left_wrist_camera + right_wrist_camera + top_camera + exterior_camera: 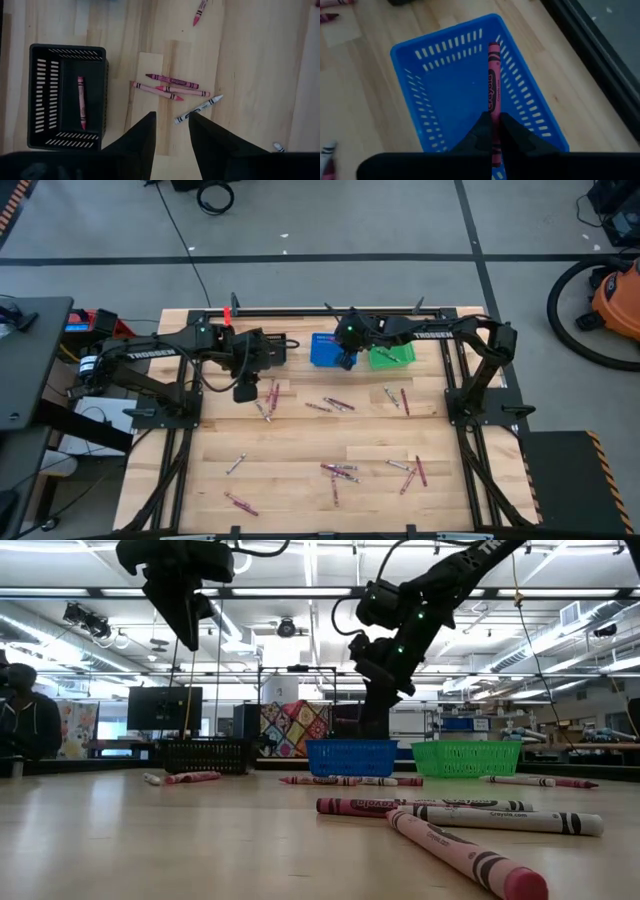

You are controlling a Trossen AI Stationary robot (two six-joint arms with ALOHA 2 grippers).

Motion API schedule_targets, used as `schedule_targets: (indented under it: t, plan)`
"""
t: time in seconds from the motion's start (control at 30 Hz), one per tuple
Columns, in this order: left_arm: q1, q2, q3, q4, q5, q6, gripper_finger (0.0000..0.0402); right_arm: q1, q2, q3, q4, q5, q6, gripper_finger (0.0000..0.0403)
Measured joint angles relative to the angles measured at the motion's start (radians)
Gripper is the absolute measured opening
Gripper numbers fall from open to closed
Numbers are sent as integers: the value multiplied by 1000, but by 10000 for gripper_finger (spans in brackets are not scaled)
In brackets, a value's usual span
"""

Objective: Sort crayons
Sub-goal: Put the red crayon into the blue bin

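Now the right gripper (pixel 492 131) holds a pink crayon (pixel 493 82) above the blue basket (pixel 445 95) directly below, so the next move is probably releasing it, while the left gripper (pixel 171 131) waits partly open.

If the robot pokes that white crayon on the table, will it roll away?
Probably a bit. The white crayon is a thin round stick lying flat on smooth wood, so a sideways nudge would likely roll it. It looks stiff and light, though a hard squeeze from the left end effector, open above it, might snap it.

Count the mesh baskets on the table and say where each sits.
3, in a row at the table's far edge: black basket under the left arm, blue basket in the middle, green basket beside it. None seems hidden.
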Motion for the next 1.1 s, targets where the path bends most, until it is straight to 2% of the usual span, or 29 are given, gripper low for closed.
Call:
schedule_targets:
  t: [0.3,0.5,0.7,0.93,1.1]
  plan:
    - [0,3,0,28,0,-116,125,-4,0,-25,51,-35,-25,23]
    - [0,60,0,38,-2,-226,125,-1,12,-25,61,-35,-25,23]
    - [-2,131,0,40,-82,-221,125,0,36,-26,63,-20,-43,25]
    - [1,192,0,69,-88,-199,125,0,51,-30,42,-27,-52,26]
    - [1,227,0,97,-115,-243,125,0,56,-31,43,-31,-68,28]
